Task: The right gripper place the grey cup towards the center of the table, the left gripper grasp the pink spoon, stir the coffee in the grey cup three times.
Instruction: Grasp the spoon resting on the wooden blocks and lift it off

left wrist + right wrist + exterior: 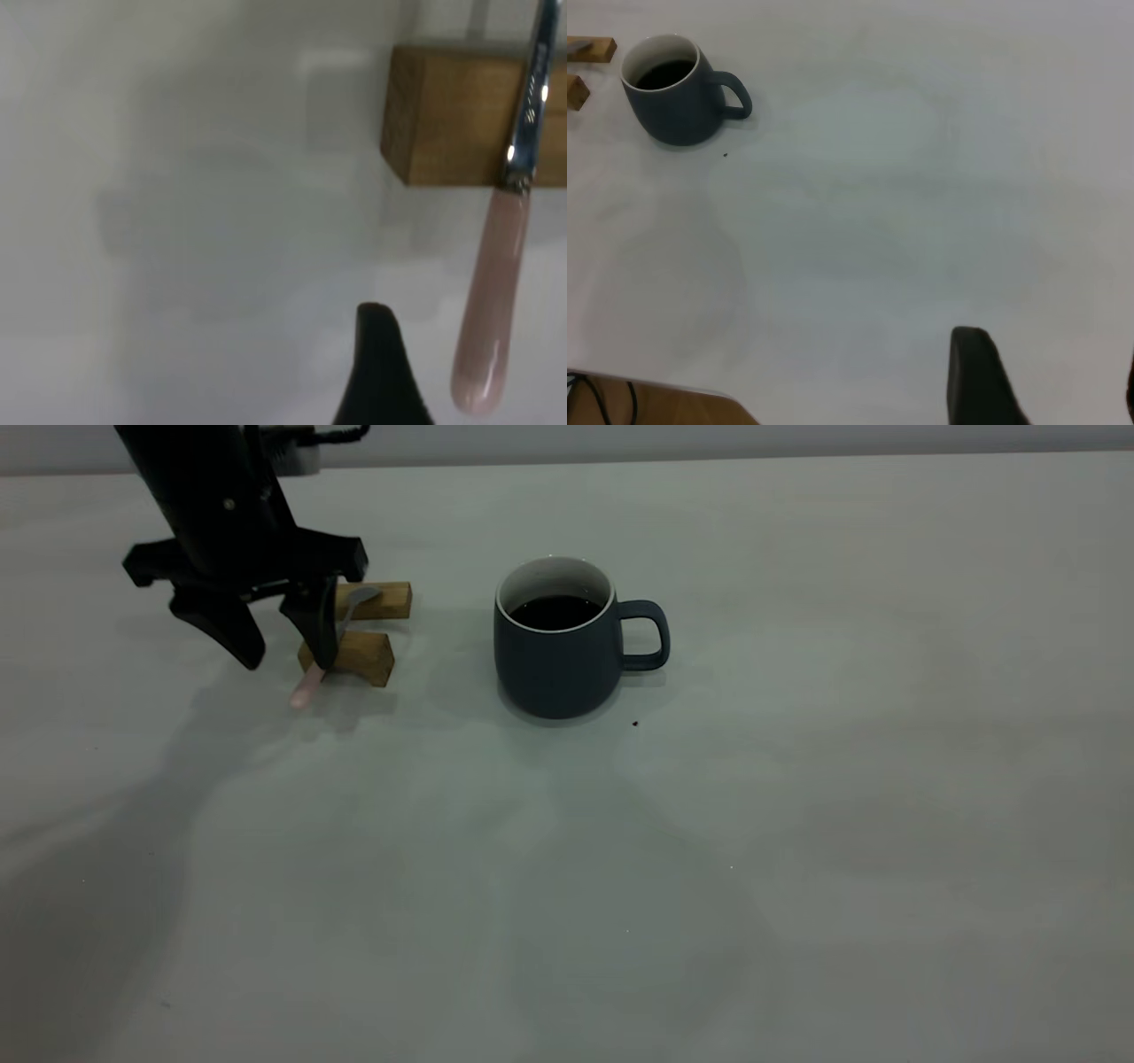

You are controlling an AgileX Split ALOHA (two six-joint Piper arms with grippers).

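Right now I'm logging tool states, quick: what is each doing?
Left tool: open, fingers straddling the pink spoon, nothing held yet.
Right tool: open, empty, well away from the grey cup.

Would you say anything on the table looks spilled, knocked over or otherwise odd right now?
Nothing serious. The grey cup stands upright with its coffee inside. One small dark speck lies on the table just beside the cup, perhaps a drip.

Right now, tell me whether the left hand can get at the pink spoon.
Probably yes. The left hand hangs open with its fingers either side of the pink spoon, which lies raised across two wooden blocks, handle end free.
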